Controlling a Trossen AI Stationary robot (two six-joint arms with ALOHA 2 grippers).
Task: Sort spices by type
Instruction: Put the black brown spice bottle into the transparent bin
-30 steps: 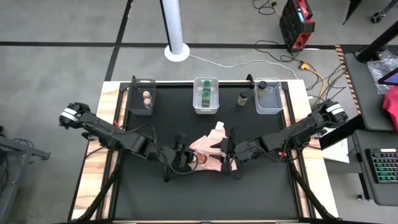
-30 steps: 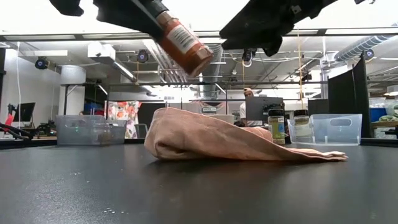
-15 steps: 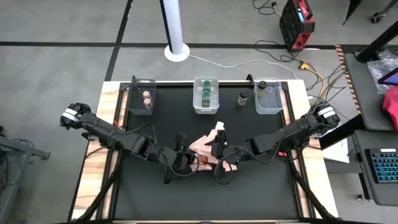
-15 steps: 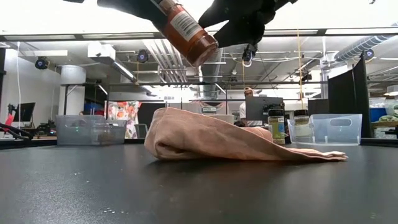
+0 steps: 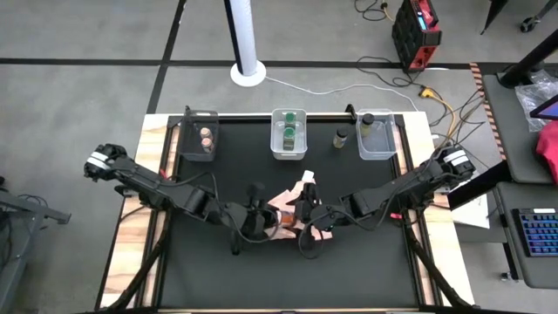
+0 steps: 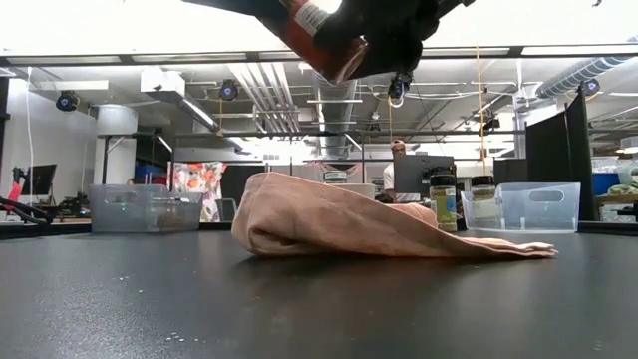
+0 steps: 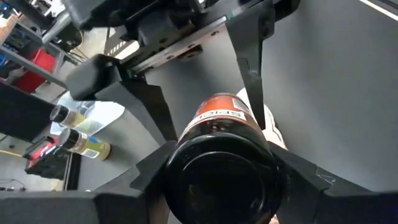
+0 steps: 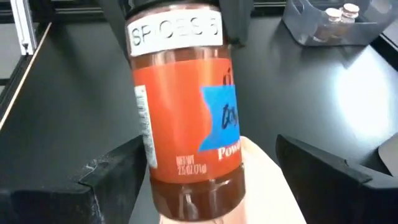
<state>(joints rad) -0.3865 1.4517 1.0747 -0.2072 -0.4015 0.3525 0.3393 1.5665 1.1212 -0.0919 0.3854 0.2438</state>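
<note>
While left gripper (image 7: 217, 168) clamps red spice jar (image 8: 183, 106), right gripper (image 8: 217, 180) spread wide around it.

"SPICES", seemingly, near the lid of the orange spice jar (image 8: 186, 112); "NET WT" lower down

held jar (image 6: 334, 40) cut off, label blurred

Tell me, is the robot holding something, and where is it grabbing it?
The left gripper holds a red spice jar by its black lid end. The right gripper is open around the jar's bottom, not gripping.
</note>
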